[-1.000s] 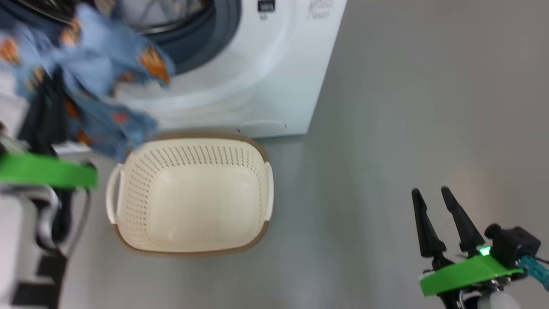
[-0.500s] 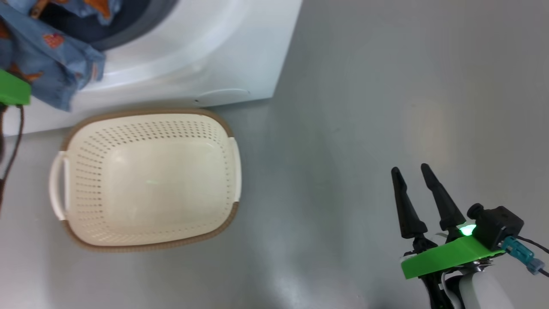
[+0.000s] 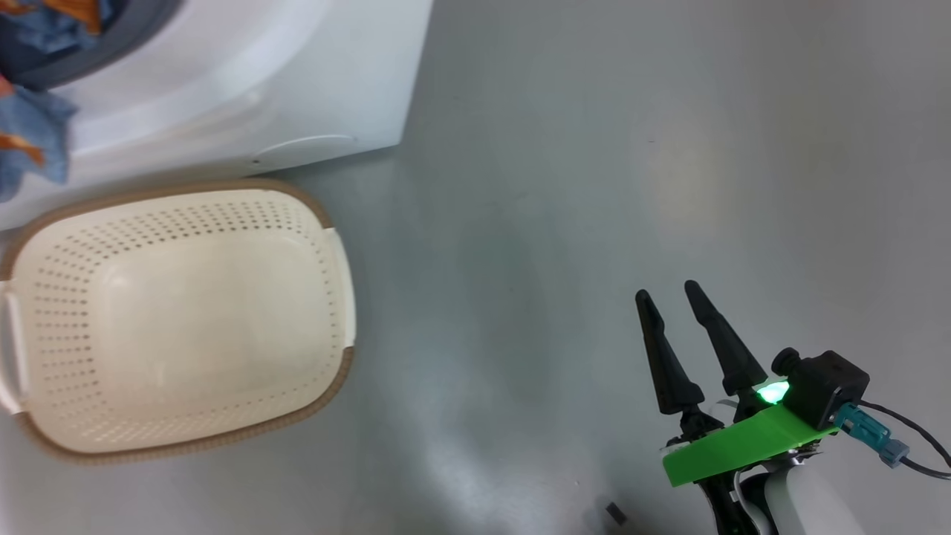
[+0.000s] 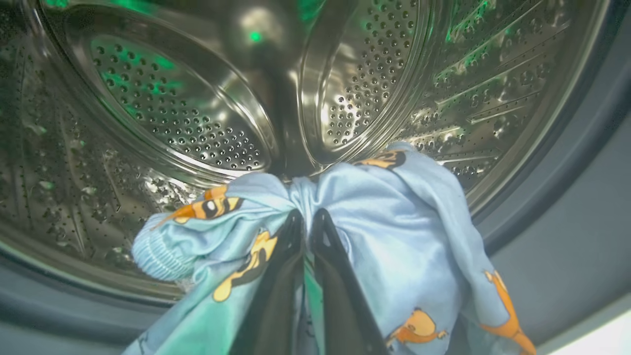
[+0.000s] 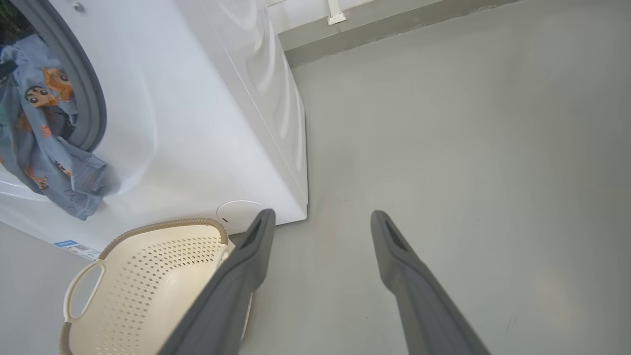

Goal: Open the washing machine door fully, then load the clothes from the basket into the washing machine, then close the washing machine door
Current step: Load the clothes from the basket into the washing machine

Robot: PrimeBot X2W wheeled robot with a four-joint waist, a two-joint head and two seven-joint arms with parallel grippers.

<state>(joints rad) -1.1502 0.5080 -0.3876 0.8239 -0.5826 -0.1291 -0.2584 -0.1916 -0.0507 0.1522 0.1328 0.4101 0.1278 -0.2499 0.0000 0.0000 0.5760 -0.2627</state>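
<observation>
Clothes [image 4: 394, 222] of light-blue fabric printed with orange-brown cartoon figures drape over the grey gasket [image 5: 91, 98] into the perforated steel drum [image 4: 187, 128] of the white washing machine [image 5: 197, 123], our left gripper [image 4: 307, 217] clamped on them. Our right gripper [image 5: 320, 217] holds its jaws apart.

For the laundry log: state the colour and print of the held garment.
Light blue garment with orange-brown cartoon figures; left wrist view shows it best.
</observation>
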